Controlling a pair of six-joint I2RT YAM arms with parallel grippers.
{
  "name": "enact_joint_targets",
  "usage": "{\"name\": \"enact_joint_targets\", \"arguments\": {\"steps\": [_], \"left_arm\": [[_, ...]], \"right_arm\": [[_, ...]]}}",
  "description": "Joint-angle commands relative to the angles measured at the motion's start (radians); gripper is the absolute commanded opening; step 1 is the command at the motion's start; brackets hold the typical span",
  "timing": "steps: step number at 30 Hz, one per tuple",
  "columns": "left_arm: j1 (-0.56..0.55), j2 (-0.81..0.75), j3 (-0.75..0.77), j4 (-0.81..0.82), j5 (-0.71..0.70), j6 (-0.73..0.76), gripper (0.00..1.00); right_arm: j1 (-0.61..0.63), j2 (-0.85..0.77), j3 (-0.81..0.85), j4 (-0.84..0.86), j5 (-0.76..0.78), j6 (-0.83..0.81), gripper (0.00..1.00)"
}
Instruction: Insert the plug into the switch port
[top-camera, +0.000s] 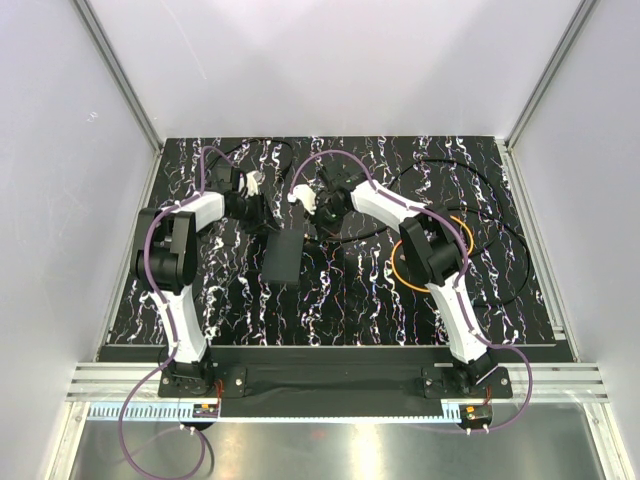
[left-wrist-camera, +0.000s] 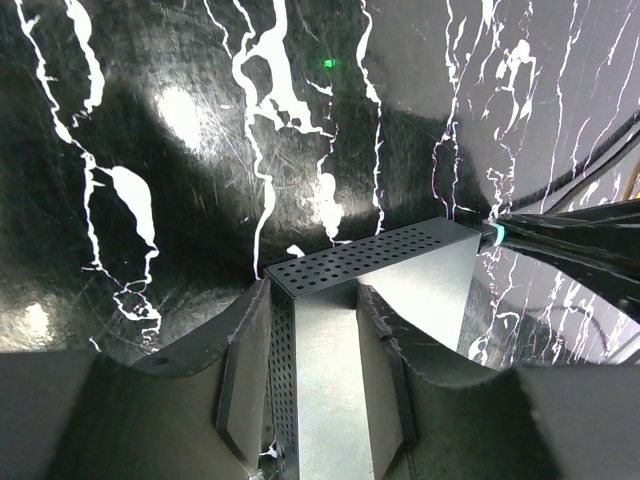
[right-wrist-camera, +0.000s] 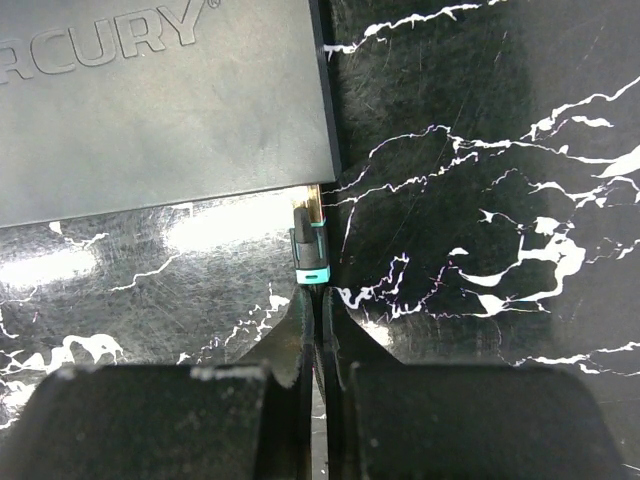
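Note:
The switch (top-camera: 285, 258) is a flat matte-black box, tilted up off the table. My left gripper (top-camera: 266, 212) is shut on it; in the left wrist view its perforated edge (left-wrist-camera: 370, 255) stands between my fingers (left-wrist-camera: 250, 350). The plug (right-wrist-camera: 309, 250), black with a teal boot, is held by my right gripper (right-wrist-camera: 318, 296), shut just behind it on its cable. The plug's tip meets the box's narrow edge (right-wrist-camera: 316, 190) near a corner; how deep it sits cannot be told. It also shows in the left wrist view (left-wrist-camera: 497, 235). The orange cable (top-camera: 398, 272) coils by the right arm.
Thin black cables (top-camera: 500, 235) loop over the right half of the marbled black mat (top-camera: 230, 300). White walls and aluminium rails (top-camera: 540, 250) bound the mat. The box's top face bears raised lettering (right-wrist-camera: 110, 45).

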Motion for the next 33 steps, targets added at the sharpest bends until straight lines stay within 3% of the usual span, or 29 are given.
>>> {"name": "enact_joint_targets", "arguments": {"steps": [1,24,33], "left_arm": [[-0.063,0.053,0.004,0.024,0.092,0.0,0.38],[-0.1,0.098,0.019,0.024,0.13,-0.029,0.33],[0.024,0.059,0.054,-0.02,0.081,0.017,0.41]], "right_arm": [[0.055,0.007,0.093,0.185,-0.116,0.043,0.0],[0.101,0.073,0.238,0.221,-0.122,0.132,0.0],[0.087,0.01,0.104,0.219,-0.039,0.051,0.0]]}}
